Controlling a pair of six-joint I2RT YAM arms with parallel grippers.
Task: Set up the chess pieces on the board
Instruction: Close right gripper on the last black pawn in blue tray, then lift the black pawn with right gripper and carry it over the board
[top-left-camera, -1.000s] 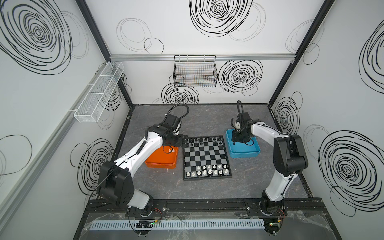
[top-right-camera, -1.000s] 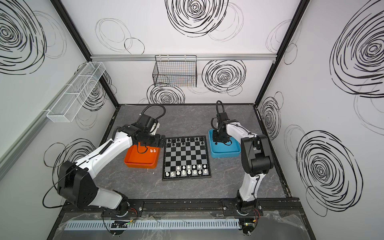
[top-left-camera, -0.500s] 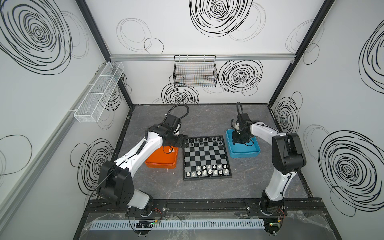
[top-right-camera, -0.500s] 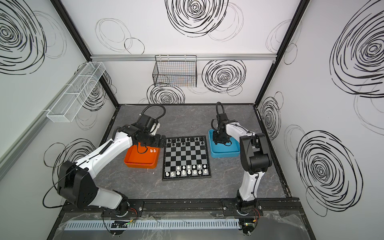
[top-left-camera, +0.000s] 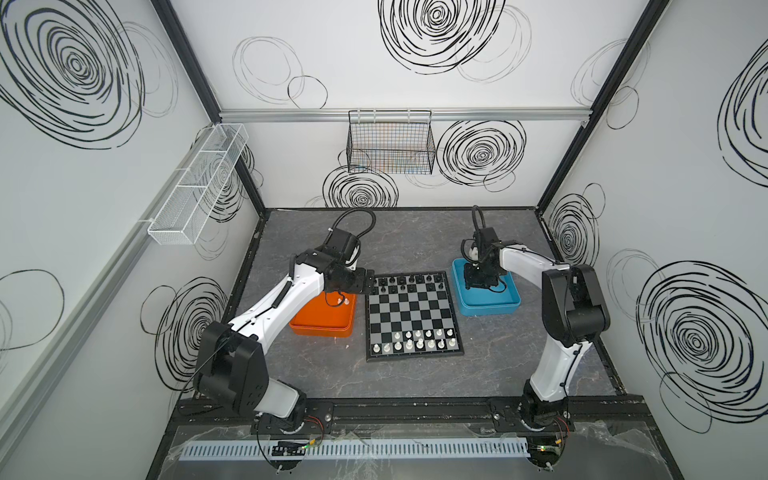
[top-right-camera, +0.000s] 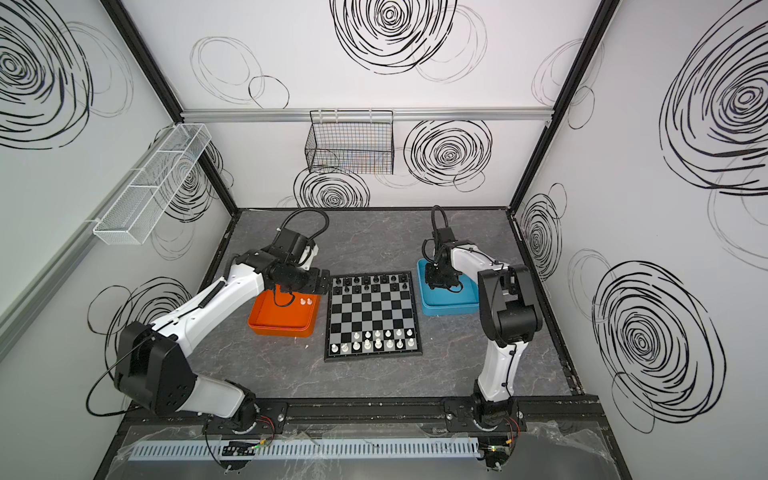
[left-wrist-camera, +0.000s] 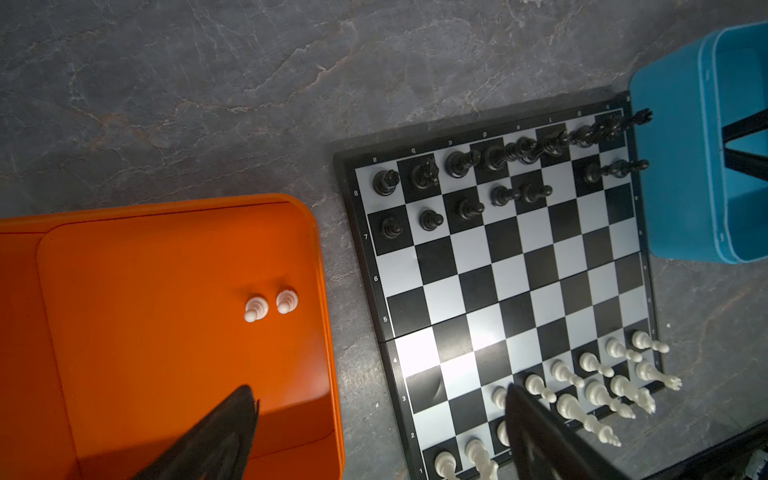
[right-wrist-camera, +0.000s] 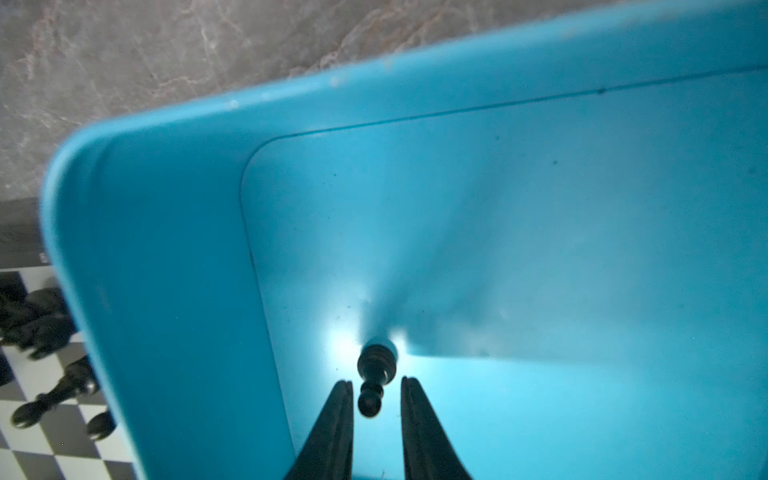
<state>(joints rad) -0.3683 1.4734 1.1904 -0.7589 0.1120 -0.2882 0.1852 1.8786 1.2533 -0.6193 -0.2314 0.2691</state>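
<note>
The board (top-left-camera: 411, 316) lies mid-table, with black chess pieces (top-left-camera: 409, 280) along its far rows and white chess pieces (top-left-camera: 419, 338) along its near rows. Two white pawns (left-wrist-camera: 270, 305) stand in the orange tray (left-wrist-camera: 145, 311). One black pawn (right-wrist-camera: 375, 361) stands upright in the blue tray (right-wrist-camera: 174, 249). My right gripper (right-wrist-camera: 377, 380) reaches down into that tray, its fingers narrowly apart on either side of the pawn's head, with a gap still showing. My left gripper (left-wrist-camera: 380, 388) hangs wide open above the strip between the orange tray and the board's far left corner, holding nothing.
The orange tray (top-left-camera: 320, 324) sits left of the board and the blue tray (top-left-camera: 490, 305) right of it, both close to its edges. A wire basket (top-left-camera: 390, 143) hangs on the back wall and a mesh shelf (top-left-camera: 199, 187) on the left wall.
The right gripper's fingers have drawn closer together around the black pawn in the blue tray. The left arm has stayed where it was.
</note>
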